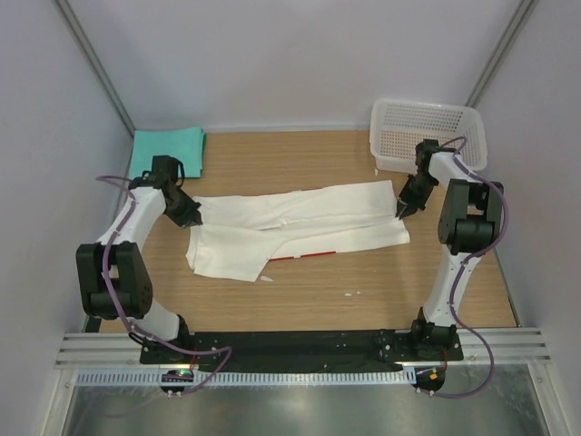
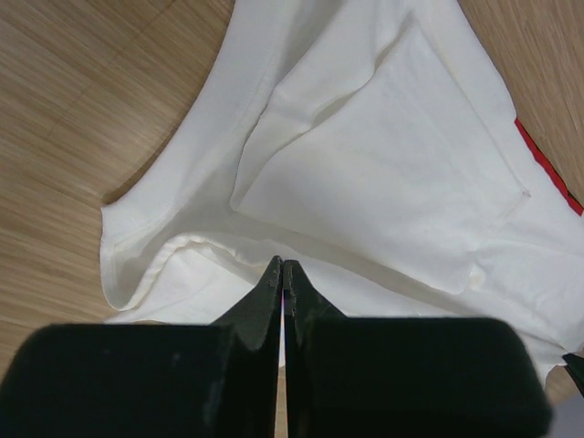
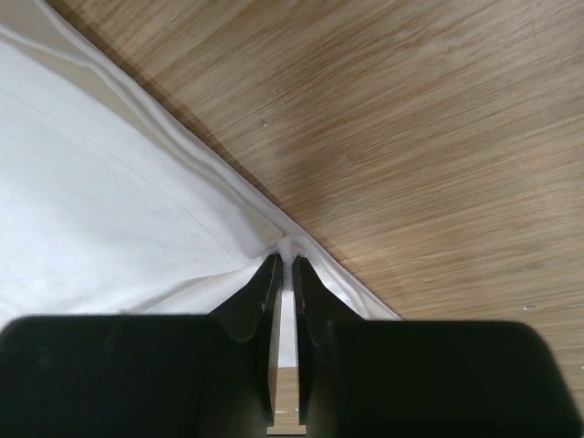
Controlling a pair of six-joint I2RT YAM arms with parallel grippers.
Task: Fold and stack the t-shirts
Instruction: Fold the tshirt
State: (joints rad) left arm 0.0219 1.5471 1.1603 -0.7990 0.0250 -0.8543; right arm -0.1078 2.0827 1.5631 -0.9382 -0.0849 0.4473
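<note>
The white t-shirt (image 1: 300,222) lies folded lengthwise into a long band across the middle of the table, with a thin strip of its red print (image 1: 300,258) showing at the near edge. My left gripper (image 1: 192,216) is at its left end. In the left wrist view that gripper (image 2: 283,265) is shut, its tips at a fold of the white t-shirt (image 2: 383,164). My right gripper (image 1: 402,209) is at the right end. In the right wrist view this gripper (image 3: 283,262) has its jaws a narrow slit apart, with a pucker of the white t-shirt (image 3: 109,210) between the tips. The teal-green t-shirt (image 1: 168,151) lies folded at the back left.
A white mesh basket (image 1: 427,134) stands at the back right corner, just behind my right arm. Bare wooden table (image 1: 345,304) lies between the shirt and the arm bases. Grey walls close in the left, right and back.
</note>
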